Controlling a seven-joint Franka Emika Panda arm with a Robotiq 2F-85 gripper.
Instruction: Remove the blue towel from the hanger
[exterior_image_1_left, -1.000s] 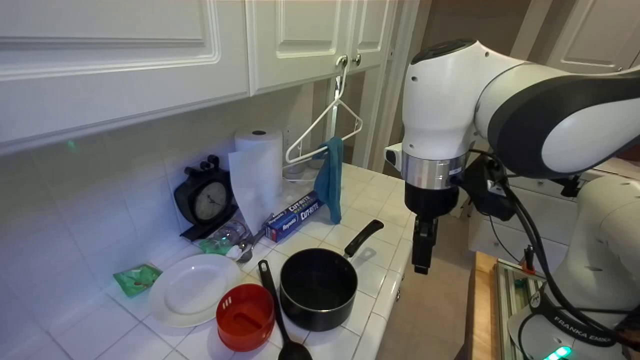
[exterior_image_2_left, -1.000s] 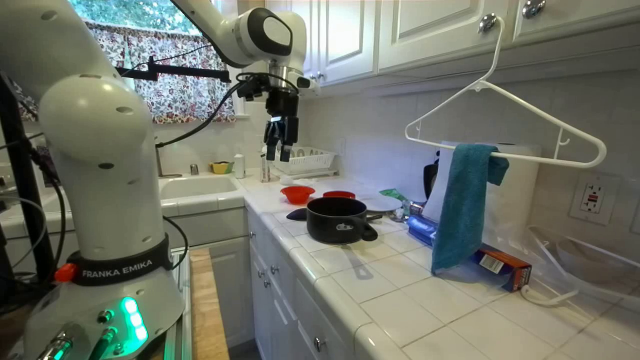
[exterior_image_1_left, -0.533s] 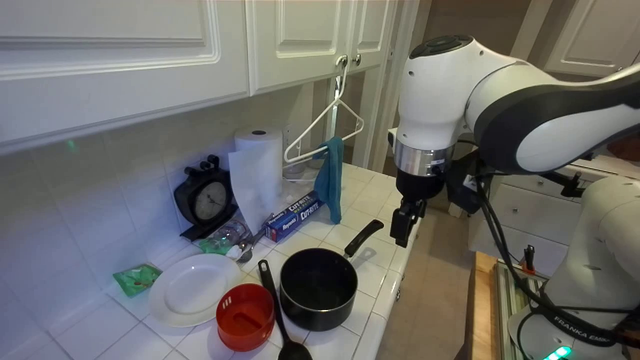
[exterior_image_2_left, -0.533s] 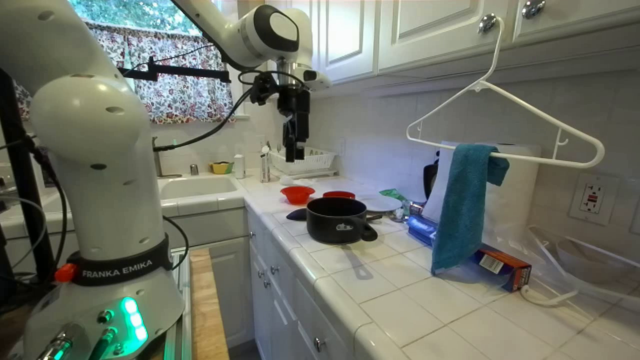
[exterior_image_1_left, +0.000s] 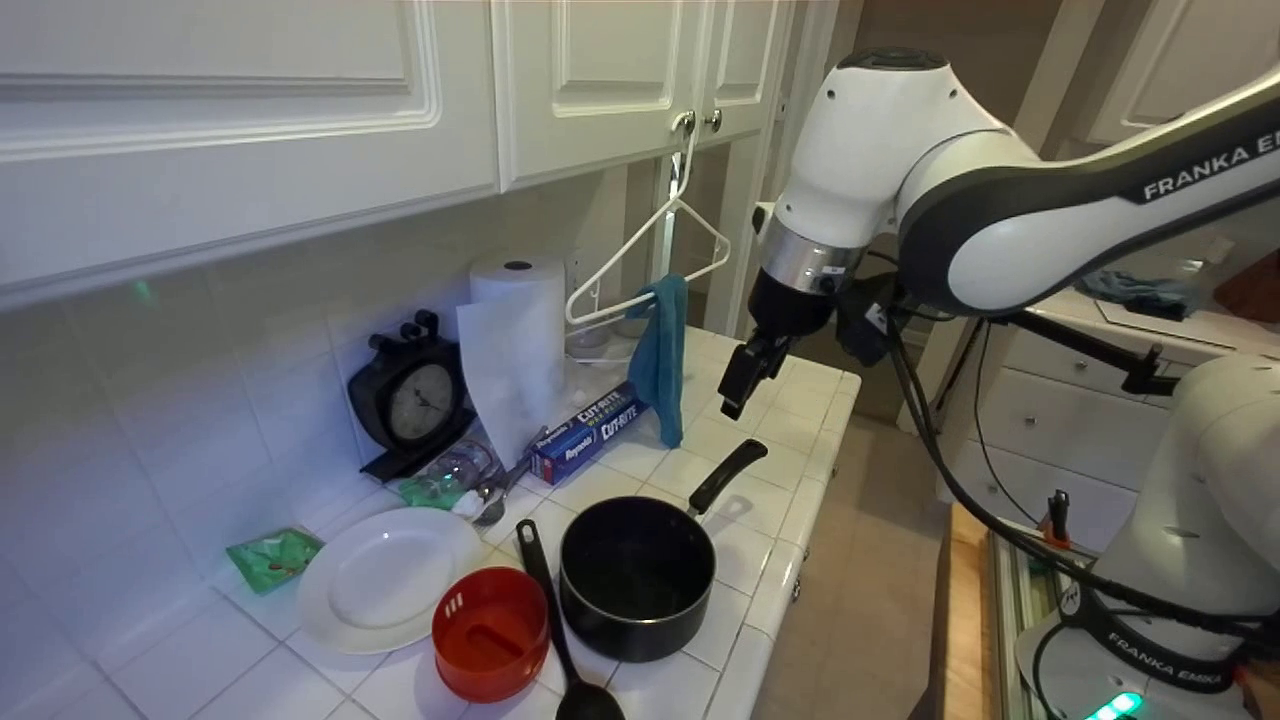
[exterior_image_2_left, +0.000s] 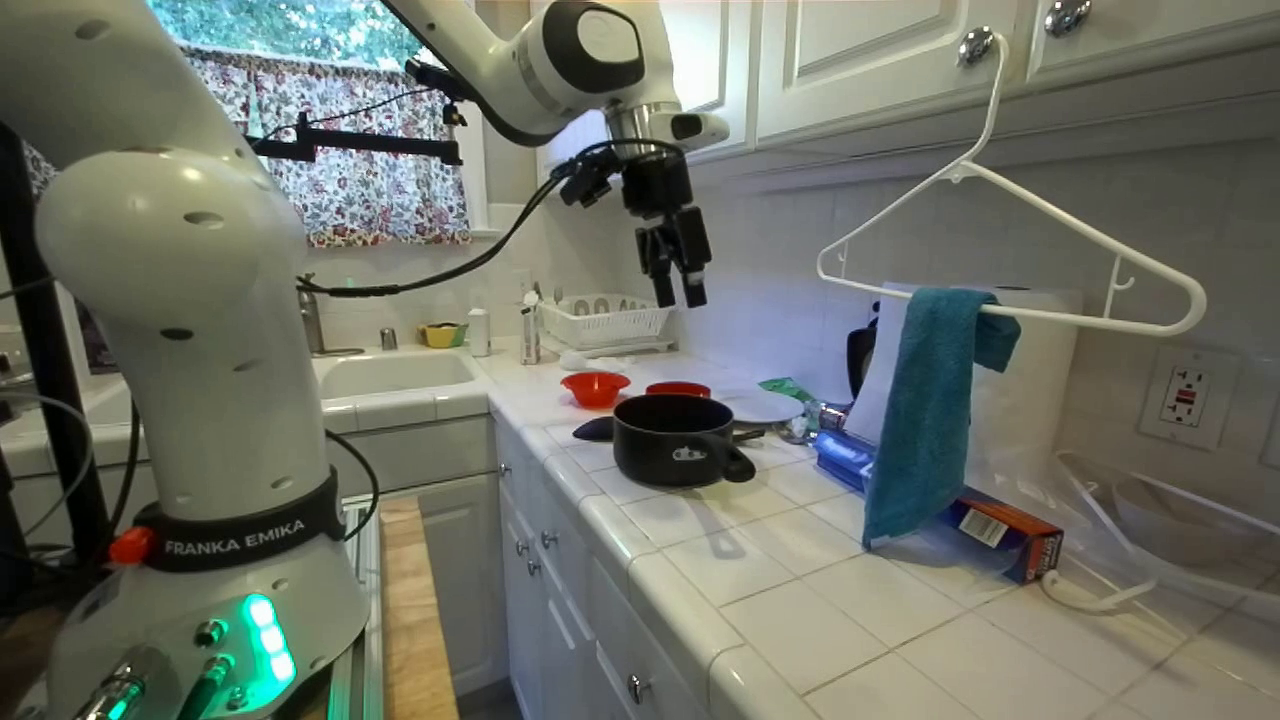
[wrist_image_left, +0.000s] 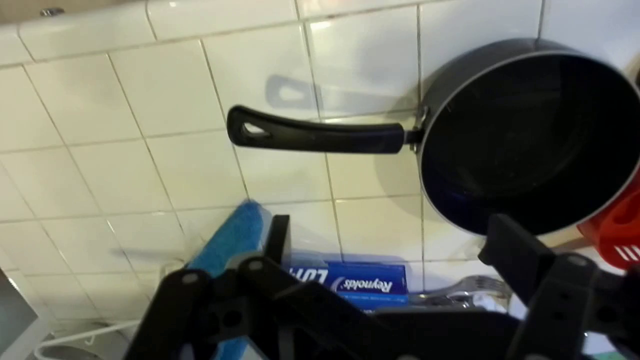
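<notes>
Blue cloth towel (exterior_image_2_left: 925, 425): draped over the bottom bar of a white triangular plastic hanger (exterior_image_2_left: 962, 170), long panel down one side, short flap over the other. Removal's all ahead of you. Can't tell if the lowest corner brushes the white tiled surface (exterior_image_2_left: 800, 620).
Towel feel: you're probably dealing with something light, soft and floppy. Looks fuzzy, so it shouldn't slip on you, and cloth like that won't break, so squeeze away.
Where to pinch: go for the long panel a bit under the bar and get a good fat fold. Grab the bottom corner and you'll likely just make it swing.
Hanger hook: it's only looped on a round shiny metal knob (exterior_image_2_left: 974, 47), so if the fuzz drags on the bar you might bring the whole hanger along. Slow pull, let the short flap ride over.
Black two-fingered pincer (exterior_image_2_left: 681, 297): fingers (wrist_image_left: 515, 255) spread, gripping nothing, clear of the towel in both exterior views. Reads like your approach step.
Black round saucepan (exterior_image_2_left: 655, 445): its handle (exterior_image_1_left: 728, 476) is just below your pincer in an exterior view, so stay high.
Long blue wax paper box (exterior_image_1_left: 590, 433): on the surface beside the towel's lower end; pinch down there and you could snag it.
</notes>
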